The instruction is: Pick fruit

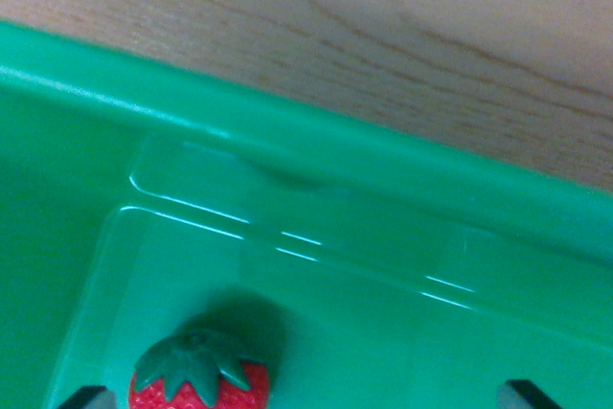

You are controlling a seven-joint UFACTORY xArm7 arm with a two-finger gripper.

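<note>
Inside the green bin [316,155], the gripper [311,397] hangs wide open, empty; next, centre over the strawberry [201,380].

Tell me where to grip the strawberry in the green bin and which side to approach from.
Grip the strawberry across its red body just under the green leaf cap, coming straight down from above. The cap points toward the bin wall, so it seems to lie on its side on the green bin's floor with open space around it. The fingertips barely show, so their spread is unclear.

Light wooden tabletop [383,16], green plastic bin [364,155] resting on it, rim running diagonally
</note>
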